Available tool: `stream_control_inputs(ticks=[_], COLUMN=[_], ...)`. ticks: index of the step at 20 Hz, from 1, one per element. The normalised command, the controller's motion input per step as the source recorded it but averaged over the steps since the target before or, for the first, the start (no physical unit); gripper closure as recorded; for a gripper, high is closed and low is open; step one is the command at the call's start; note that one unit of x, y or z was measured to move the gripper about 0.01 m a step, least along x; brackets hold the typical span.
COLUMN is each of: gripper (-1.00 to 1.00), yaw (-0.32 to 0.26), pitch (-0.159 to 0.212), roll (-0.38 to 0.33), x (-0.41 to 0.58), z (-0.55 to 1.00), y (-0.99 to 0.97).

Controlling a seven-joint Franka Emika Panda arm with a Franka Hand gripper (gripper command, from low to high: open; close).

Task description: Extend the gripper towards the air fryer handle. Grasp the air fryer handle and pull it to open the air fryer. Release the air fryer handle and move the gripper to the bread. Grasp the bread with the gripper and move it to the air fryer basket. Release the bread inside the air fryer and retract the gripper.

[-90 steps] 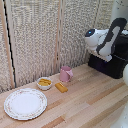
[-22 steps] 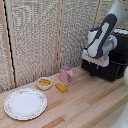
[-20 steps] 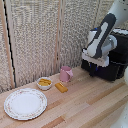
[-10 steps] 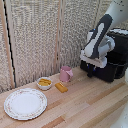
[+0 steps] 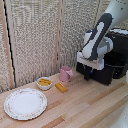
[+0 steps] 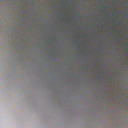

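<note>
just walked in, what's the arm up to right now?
The gripper is down at the front of the air fryer, where its basket sits; the handle itself is hidden behind the arm, so I can't confirm a grasp. The bread lies untouched on the table, beside the pink cup and small bowl. The plate is bare. The wrist view is just grey blur.
</note>
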Motion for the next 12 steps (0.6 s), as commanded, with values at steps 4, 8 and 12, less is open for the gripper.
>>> stream_control_inputs(ticks=[4, 8, 12], gripper=[-1.00, -1.00, -1.00], yaw=[-0.099, -0.028, 0.052], pitch=[-0.003, -0.011, 0.064], roll=[-0.017, -0.020, -0.022], x=[0.005, 0.000, -0.129], z=[0.03, 0.05, 0.31], y=[0.06, 0.15, 0.31])
